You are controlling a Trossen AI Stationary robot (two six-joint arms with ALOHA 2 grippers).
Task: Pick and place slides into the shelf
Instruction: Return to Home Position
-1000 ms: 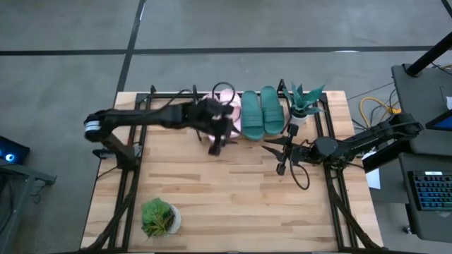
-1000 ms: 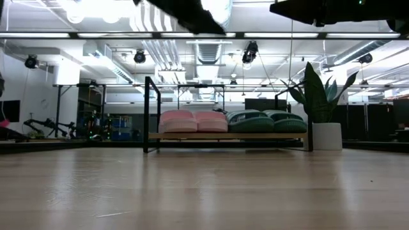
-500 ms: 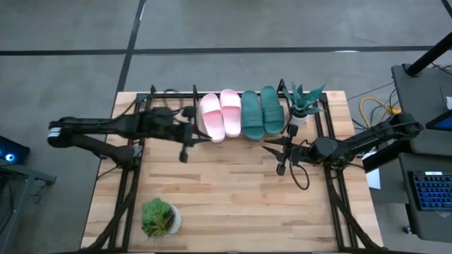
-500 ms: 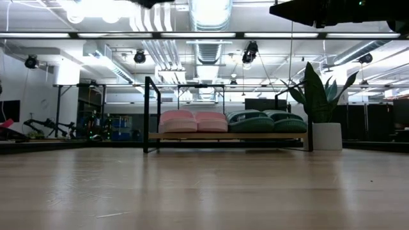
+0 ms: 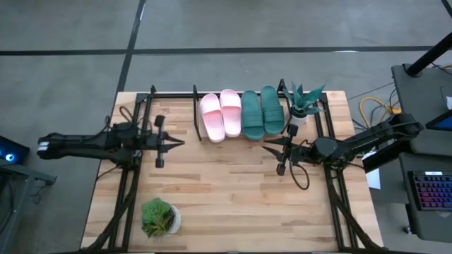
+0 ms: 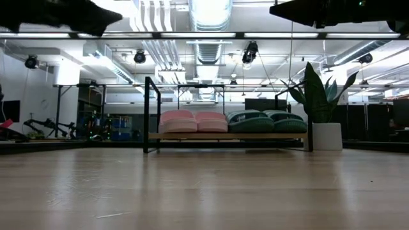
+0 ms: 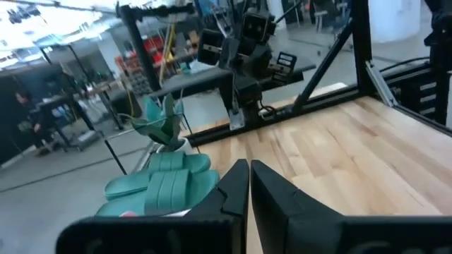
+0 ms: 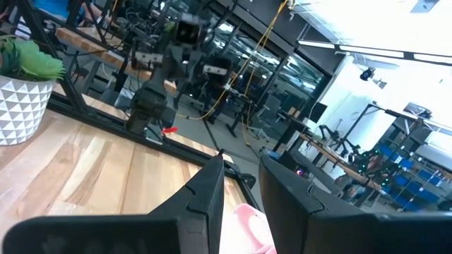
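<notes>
Two light pink slides point(image 5: 221, 115) and two dark teal slides point(image 5: 260, 111) lie side by side, soles down, on the board of the shelf point(image 5: 195, 107) at the table's far edge. The low view shows the same row, pink slides point(image 6: 193, 121) beside teal slides point(image 6: 267, 122), on the shelf's board point(image 6: 223, 135). My left gripper point(image 5: 181, 143) is shut and holds nothing. It hovers left of the shelf, pointing toward the table's right, and its wrist view point(image 7: 248, 168) shows the teal slides point(image 7: 161, 188) ahead. My right gripper point(image 5: 268, 147) is open and empty, right of the table's middle, pointing left point(image 8: 240, 168).
A small leafy plant in a white pot point(image 5: 159, 217) stands near the front left. A taller plant in a white pot point(image 5: 304, 104) stands right of the shelf, also in the low view point(image 6: 321, 121). Black arm-mount frames point(image 5: 129, 176) run along both table sides.
My left gripper has drawn back from over the pink slides toward the table's left edge, and its fingers have come together. The slides have stayed where they were in the shelf.
</notes>
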